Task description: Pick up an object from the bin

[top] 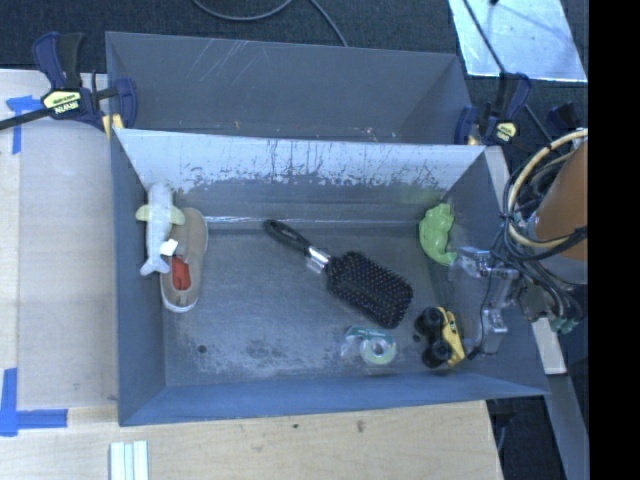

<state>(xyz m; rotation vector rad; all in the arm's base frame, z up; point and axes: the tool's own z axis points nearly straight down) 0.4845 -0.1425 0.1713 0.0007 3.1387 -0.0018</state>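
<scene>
We find the robot's gripper (489, 300) low against the right wall of the grey metal bin (138, 298), between a soft lime-green lump (437, 233) and a small black-and-yellow plastic toy (441, 338); nothing shows in its grasp, and we cannot tell whether it is open or closed. We judge this the approach: next it must settle squarely over one item, clear of the black bristled hairbrush (368, 288).

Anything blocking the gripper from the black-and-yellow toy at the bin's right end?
Nothing visible. The gripper hangs close beside the black-and-yellow toy, on its right in the view. The green lump lies farther up along the right wall; the tape roll and black hairbrush lie on the toy's left.
</scene>
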